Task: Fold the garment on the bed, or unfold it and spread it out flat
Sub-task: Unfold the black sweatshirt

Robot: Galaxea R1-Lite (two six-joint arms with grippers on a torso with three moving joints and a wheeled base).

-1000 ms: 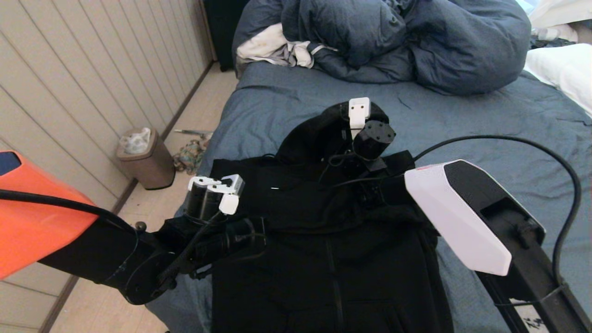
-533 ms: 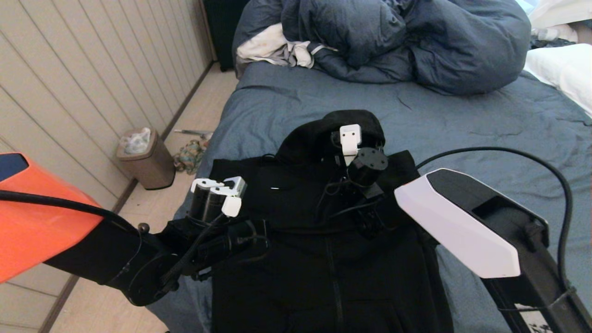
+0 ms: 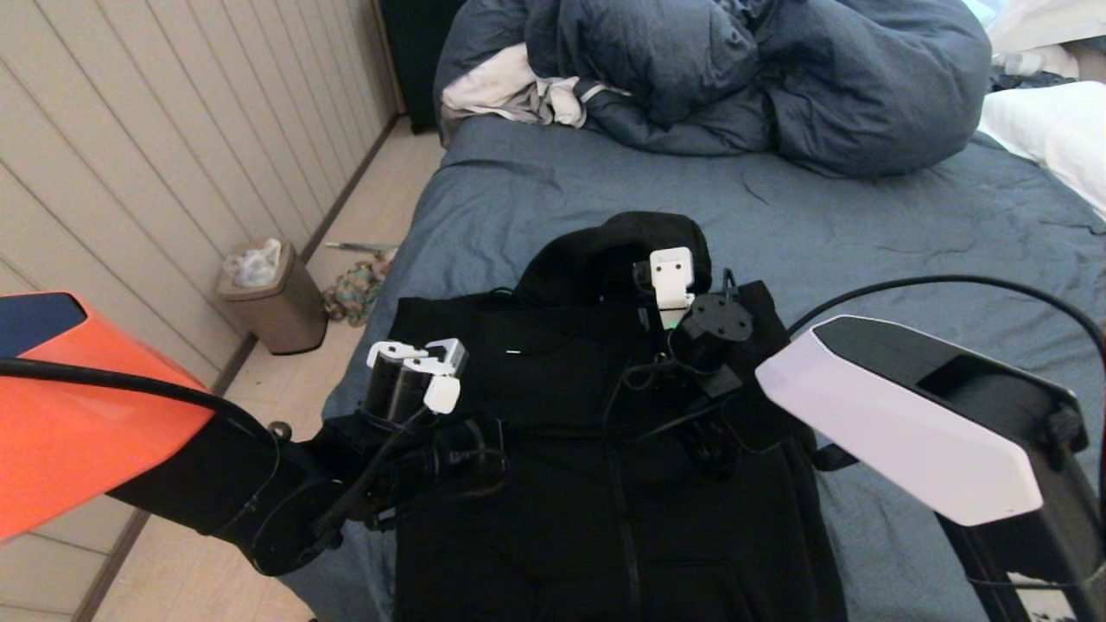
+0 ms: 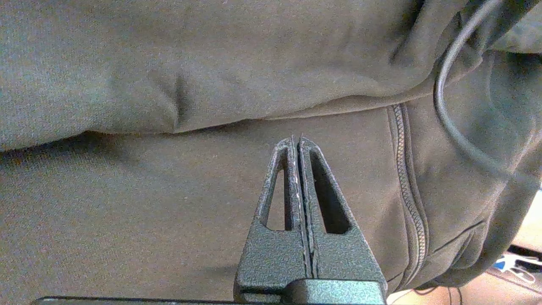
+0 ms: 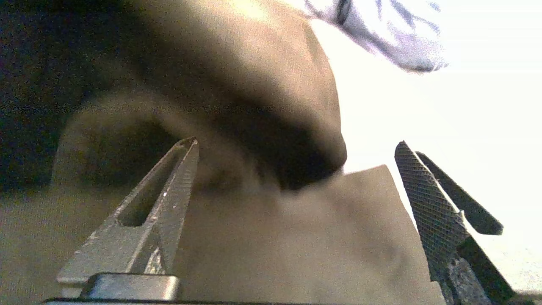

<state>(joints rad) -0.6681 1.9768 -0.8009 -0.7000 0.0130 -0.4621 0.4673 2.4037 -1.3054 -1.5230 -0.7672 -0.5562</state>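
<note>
Nearest, at the bed's [image 3: 536,181] near edge: the garment [image 3: 553,484], a black zip-front hoodie, lying chest-up with the zip running down its middle and the hood [image 3: 622,250] at the far end, sleeves seemingly already turned in across the chest. Judged a fold under way, with a fresh layer just laid over the upper chest.

Over the garment's left side: left gripper [image 4: 296,146], clenched on nothing, tips low over the fabric beside a folded edge and the zip [image 4: 408,178]. Apparently idle.

Further in, at the collar below the hood: right gripper [image 5: 296,178], released and spread wide, nothing between its tips, folded cloth lying just ahead.

Next move, likely: choosing a new hold, perhaps hood or hem, and pinching through thick soft layers without dragging the fold askew.

On the floor to the left: a small bin [image 3: 272,298] with a crumpled pale liner or bag showing at its top; contents otherwise not discernible.

Farthest: puffy duvet [image 3: 760,78] heaped at the bed's head, a white and grey cloth [image 3: 510,86] tucked against it.
</note>
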